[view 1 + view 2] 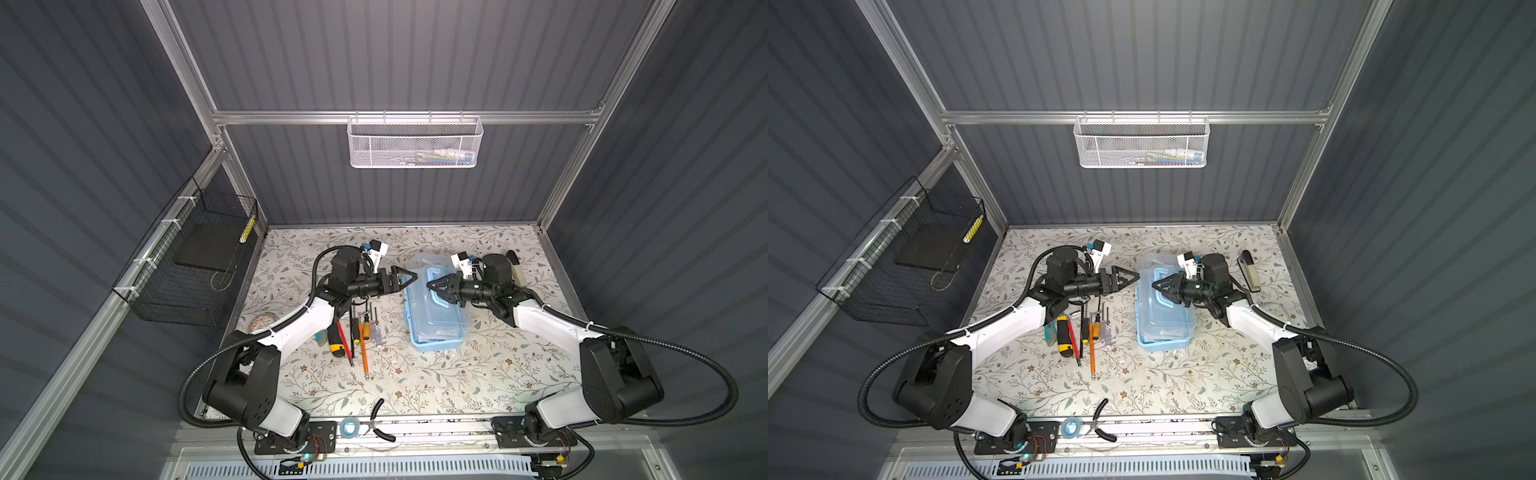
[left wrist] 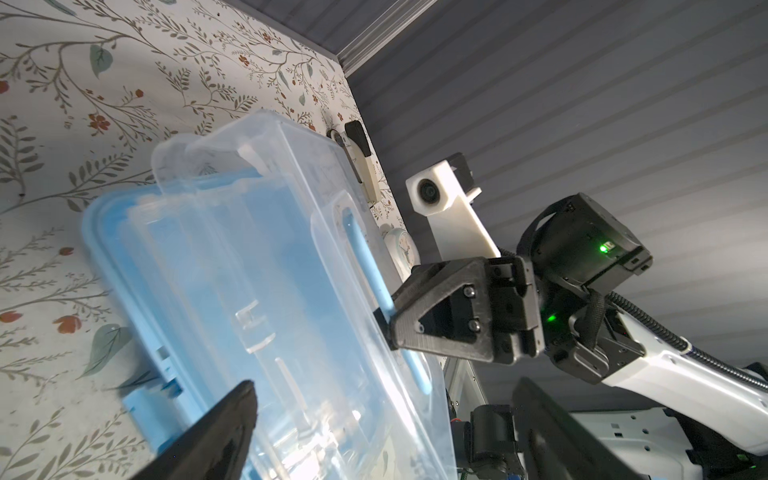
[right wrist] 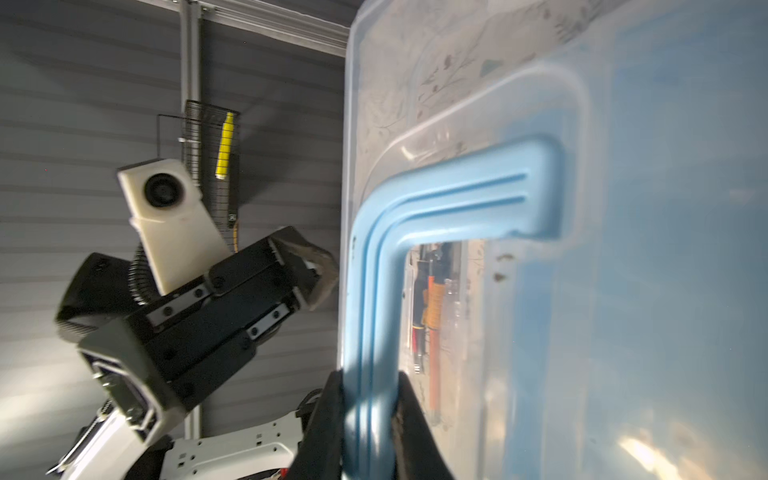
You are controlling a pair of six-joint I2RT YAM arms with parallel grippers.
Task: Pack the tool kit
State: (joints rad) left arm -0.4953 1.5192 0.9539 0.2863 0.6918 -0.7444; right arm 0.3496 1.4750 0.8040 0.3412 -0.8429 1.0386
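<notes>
Packing looks barely begun: tools (image 1: pixel 353 332) lie on the counter (image 1: pixel 415 382), right gripper (image 1: pixel 433 286) clamps the box (image 1: pixel 440 328) handle (image 3: pixel 457 195), left gripper (image 1: pixel 409 276) jaws wide.

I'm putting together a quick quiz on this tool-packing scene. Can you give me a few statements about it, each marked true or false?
1. The right gripper is shut on the blue handle of the toolbox. True.
2. The left gripper holds a screwdriver. False: it is open and holds no tool, beside the toolbox.
3. The screwdrivers are already packed in the toolbox. False: they lie on the table, left of the toolbox in both top views.
4. The pliers lie at the table's near edge, between the arms' bases. True.
5. The white mesh basket stands on the table. False: it hangs on the back rail.
</notes>
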